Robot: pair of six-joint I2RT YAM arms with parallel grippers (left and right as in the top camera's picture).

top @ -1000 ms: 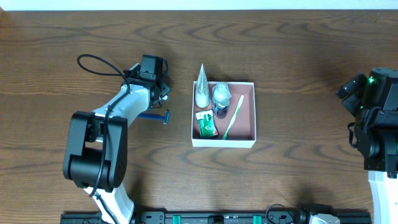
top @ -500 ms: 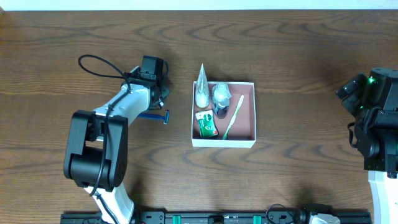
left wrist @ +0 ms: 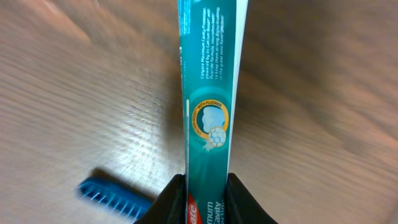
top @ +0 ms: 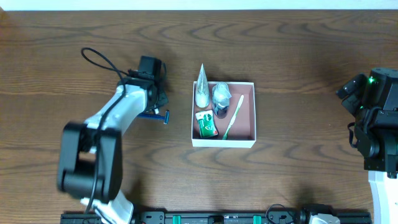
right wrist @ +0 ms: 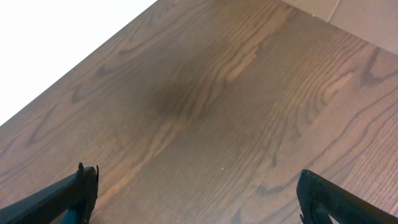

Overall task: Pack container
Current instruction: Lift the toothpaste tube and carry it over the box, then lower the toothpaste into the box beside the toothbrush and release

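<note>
The container (top: 247, 127) is a square white-walled box with a pink-brown floor at the table's middle. It holds a white tube (top: 202, 90), a green packet (top: 206, 124), a white and green toothbrush (top: 233, 116) and a clear grey item (top: 221, 95). My left gripper (top: 158, 98) is left of the container. In the left wrist view it (left wrist: 208, 199) is shut on a teal toothpaste box (left wrist: 208, 93). A blue razor (top: 159, 116) lies just below it, also in the left wrist view (left wrist: 115, 196). My right gripper (right wrist: 199, 193) is open and empty over bare wood.
The right arm (top: 376, 118) stands at the table's far right edge. The left arm's black cable (top: 99, 62) loops above the wood at the left. A white strip (top: 199, 4) runs along the table's far edge.
My left arm has shifted and risen a little with the toothpaste box in its jaws. The razor, the container and the right arm have not moved.
</note>
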